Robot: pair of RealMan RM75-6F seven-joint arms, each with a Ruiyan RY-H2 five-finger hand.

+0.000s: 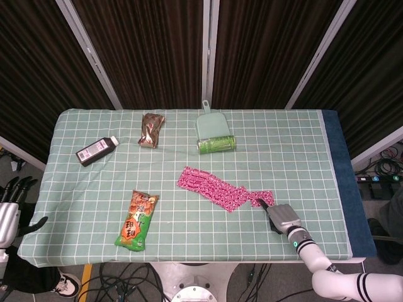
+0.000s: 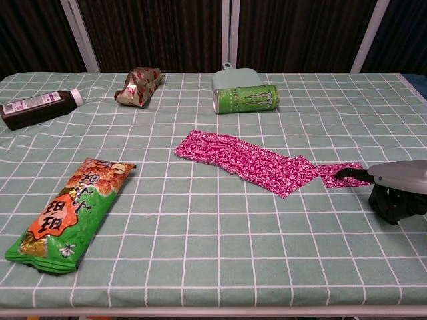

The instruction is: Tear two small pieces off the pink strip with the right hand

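Head view looks steeply down on the whole table (image 1: 302,135); chest view faces it low and closer.

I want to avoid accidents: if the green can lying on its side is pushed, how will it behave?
The green can lies on its side, so it probably rolls easily. The dustpan touching it behind may block rolling backward. Its weight cannot be judged.
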